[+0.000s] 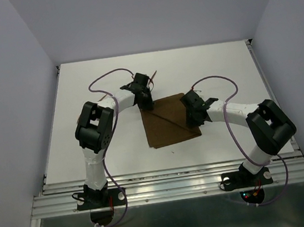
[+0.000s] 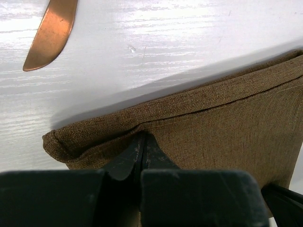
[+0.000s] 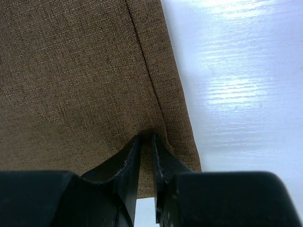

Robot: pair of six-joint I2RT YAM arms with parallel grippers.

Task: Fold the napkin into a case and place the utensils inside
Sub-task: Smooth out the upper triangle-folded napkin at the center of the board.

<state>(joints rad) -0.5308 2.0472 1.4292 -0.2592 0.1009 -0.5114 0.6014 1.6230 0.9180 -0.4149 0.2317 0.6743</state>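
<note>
- The top view shows the whole napkin (image 1: 167,124) lying flat near the middle of the table (image 1: 83,100). It is a nearly square brown cloth, turned a little, so its far-right corner sits farther back than its far-left one.
- A straight fold line crosses the napkin from the far-left corner to the near-right corner. The right wrist view shows this line faintly.
- The left claw (image 1: 144,104) is at the napkin's far-left corner. The right claw (image 1: 192,119) is on the right edge, near the near-right corner.
- The left wrist view shows what the top view cannot. The two black fingers (image 2: 124,161) are pressed together on the hemmed edge, and the cloth puckers up to a point between them, so this claw is closed and gripping the napkin.
- The right wrist view shows the same on its side. Its fingers (image 3: 127,166) pinch a small ridge of cloth just inside the hem, with bare table to the right.
- One utensil (image 1: 153,76) lies on the table just beyond the left claw, clear of the cloth. In the top view it is a thin line, with its long axis running from near-left to far-right.
- Only the left wrist view shows its rounded coppery tip, in the upper left corner and apart from the napkin.
- I cannot tell whether a second utensil lies with it.
</note>
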